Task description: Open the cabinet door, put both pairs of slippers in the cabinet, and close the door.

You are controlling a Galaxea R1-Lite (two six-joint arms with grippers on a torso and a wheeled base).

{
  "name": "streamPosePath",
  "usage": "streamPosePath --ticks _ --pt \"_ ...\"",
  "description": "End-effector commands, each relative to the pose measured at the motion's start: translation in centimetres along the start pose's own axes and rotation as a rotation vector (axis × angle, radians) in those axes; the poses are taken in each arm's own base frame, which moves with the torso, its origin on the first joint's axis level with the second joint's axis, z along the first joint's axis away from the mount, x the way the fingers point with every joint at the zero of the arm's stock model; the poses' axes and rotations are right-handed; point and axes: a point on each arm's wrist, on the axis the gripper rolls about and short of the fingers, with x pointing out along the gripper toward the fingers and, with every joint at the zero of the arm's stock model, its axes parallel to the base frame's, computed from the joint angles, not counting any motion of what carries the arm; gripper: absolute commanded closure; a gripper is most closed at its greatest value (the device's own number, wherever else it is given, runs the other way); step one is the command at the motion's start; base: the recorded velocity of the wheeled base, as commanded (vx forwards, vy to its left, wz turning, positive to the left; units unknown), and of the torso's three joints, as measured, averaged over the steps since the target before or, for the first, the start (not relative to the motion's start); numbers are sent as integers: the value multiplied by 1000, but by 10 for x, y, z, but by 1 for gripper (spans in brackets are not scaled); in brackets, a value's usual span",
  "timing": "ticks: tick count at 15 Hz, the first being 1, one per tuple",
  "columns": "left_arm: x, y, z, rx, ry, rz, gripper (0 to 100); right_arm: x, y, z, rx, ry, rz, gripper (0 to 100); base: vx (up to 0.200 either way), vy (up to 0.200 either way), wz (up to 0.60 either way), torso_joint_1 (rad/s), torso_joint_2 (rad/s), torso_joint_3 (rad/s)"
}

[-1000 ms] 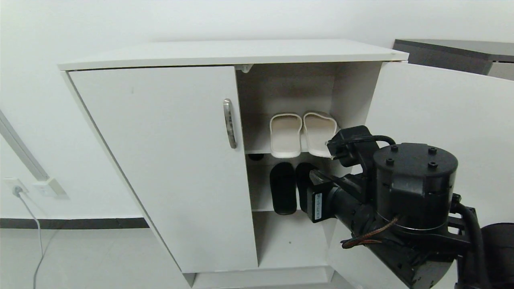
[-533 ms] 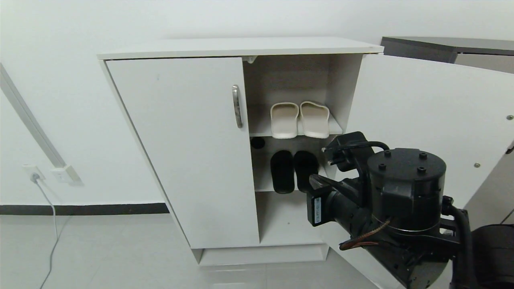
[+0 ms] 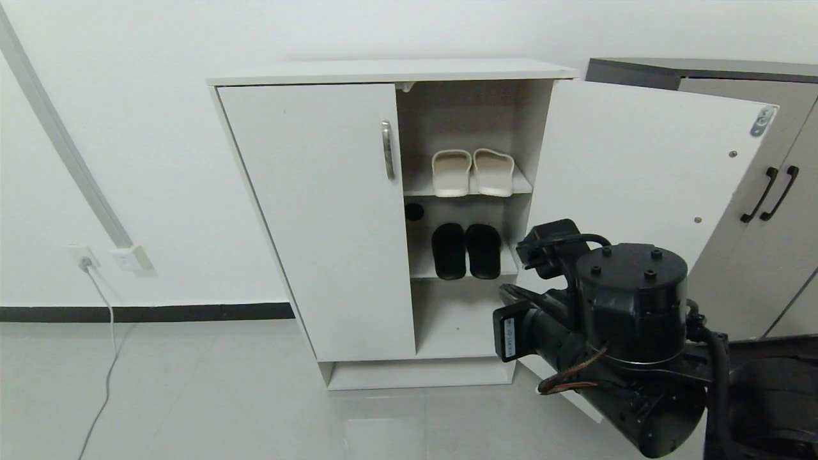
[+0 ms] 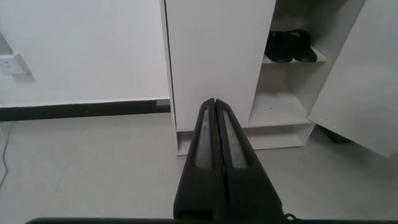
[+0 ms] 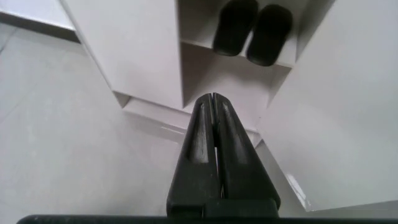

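The white cabinet stands against the wall, its left door shut and its right door swung wide open. A pair of white slippers sits on the upper shelf. A pair of black slippers sits on the shelf below, also in the left wrist view and the right wrist view. My left gripper is shut and empty, low over the floor in front of the shut door. My right gripper is shut and empty, before the open compartment beside the open door.
A grey cabinet with black handles stands right behind the open door. A wall socket with a cable hanging to the floor is at the left. Bare tiled floor lies in front of the cabinet.
The whole head view has pulled back, so the cabinet looks smaller and farther; the camera moved. Slippers and doors stand as before.
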Motion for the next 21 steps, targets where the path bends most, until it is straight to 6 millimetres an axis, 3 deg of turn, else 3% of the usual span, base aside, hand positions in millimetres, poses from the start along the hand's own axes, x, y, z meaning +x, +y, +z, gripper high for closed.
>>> streamPosePath --ticks 1,21 --pt "0 0 0 0 0 0 100 3 0 -5 -9 13 -6 100 0 0 0 0 0 0" --pt "0 0 0 2 2 0 100 7 3 -14 -32 35 -4 100 0 0 0 0 0 0"
